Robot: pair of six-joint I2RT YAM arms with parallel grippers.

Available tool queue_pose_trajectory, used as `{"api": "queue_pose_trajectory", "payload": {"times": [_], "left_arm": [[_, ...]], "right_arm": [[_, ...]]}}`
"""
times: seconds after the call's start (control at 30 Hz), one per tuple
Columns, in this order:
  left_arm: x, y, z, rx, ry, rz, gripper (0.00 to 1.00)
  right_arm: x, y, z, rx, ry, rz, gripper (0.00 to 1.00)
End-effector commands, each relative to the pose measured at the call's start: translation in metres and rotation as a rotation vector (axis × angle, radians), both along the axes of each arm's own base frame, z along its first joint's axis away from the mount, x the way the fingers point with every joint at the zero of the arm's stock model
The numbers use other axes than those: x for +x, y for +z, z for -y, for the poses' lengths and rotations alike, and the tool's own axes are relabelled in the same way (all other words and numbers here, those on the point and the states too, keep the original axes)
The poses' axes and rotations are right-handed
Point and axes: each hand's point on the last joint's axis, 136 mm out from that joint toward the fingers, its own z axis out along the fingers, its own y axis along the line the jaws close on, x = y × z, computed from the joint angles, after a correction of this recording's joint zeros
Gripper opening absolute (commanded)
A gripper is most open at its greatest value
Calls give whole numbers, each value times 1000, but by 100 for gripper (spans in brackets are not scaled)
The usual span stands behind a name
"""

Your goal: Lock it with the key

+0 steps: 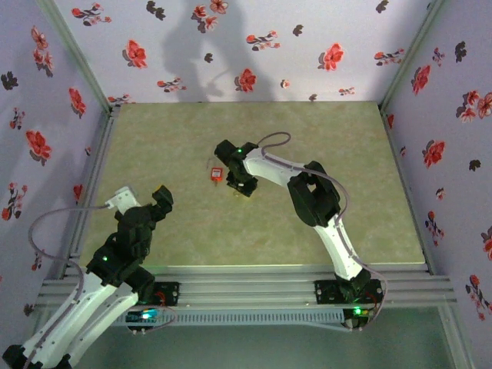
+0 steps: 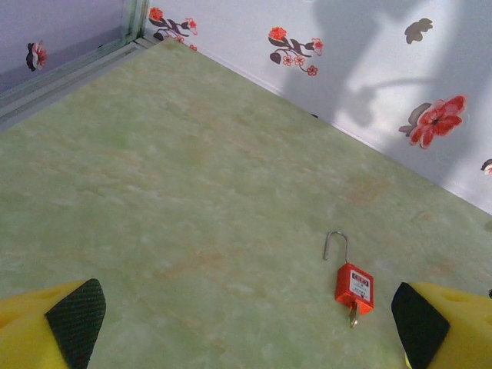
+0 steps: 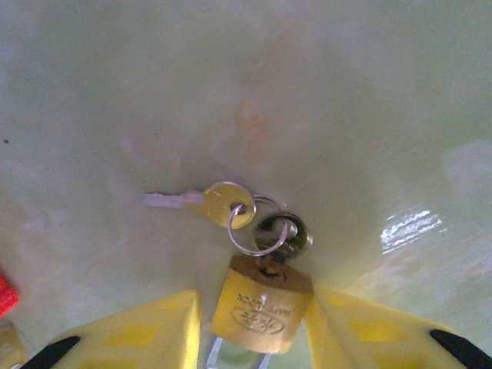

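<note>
Right end effector (image 3: 254, 342) straddles the brass padlock (image 3: 261, 304) at the middle of the table (image 1: 361, 223), likely to steady it. I cannot tell whether it is clamped. The ringed key (image 3: 207, 204) lies just beyond. Left end effector (image 2: 246, 323) waits near left, spread wide.

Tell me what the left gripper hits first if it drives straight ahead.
Likely the back wall ahead. Depth is unclear, so the left gripper might meet bare table first.

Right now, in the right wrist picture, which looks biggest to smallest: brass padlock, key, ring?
1. brass padlock, clearly largest, though nearest the camera.
2. key and ring: too alike to rank; the key is longer, the ring rounder.
</note>
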Motion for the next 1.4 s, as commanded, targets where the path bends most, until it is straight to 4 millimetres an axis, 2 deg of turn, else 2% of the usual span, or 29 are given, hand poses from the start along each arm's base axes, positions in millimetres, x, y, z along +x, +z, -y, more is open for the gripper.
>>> {"api": "queue_pose_trajectory", "payload": {"times": [0.0,0.2,0.3,0.53,0.63,0.73,0.83,0.93,1.17,1.27,1.37], "left_arm": [[0,3,-5,-4,25,6,100],[0,2,-4,-2,25,5,100],[1,2,-4,0,24,4,100],[2,1,-2,5,20,-1,100],[3,1,-1,8,16,-5,100],[4,0,1,10,2,-7,100],[7,0,8,8,-32,-6,100],[11,-2,22,0,-93,-11,100],[17,-1,67,-49,-316,15,100],[18,-2,89,-90,-420,25,100],[17,-5,102,-139,-472,20,100]], "right_arm": [[8,0,-3,15,-14,12,39],[7,-17,0,18,-10,-35,35],[7,-24,5,18,-10,-45,29],[9,-31,11,20,4,-61,27],[8,-39,9,43,11,-84,17],[8,-40,11,49,12,-85,12],[11,-29,9,63,31,-59,8],[12,-16,5,91,52,-31,8],[14,16,-9,213,102,44,7],[14,20,-11,255,109,54,7],[11,19,-14,291,108,41,7]]}}
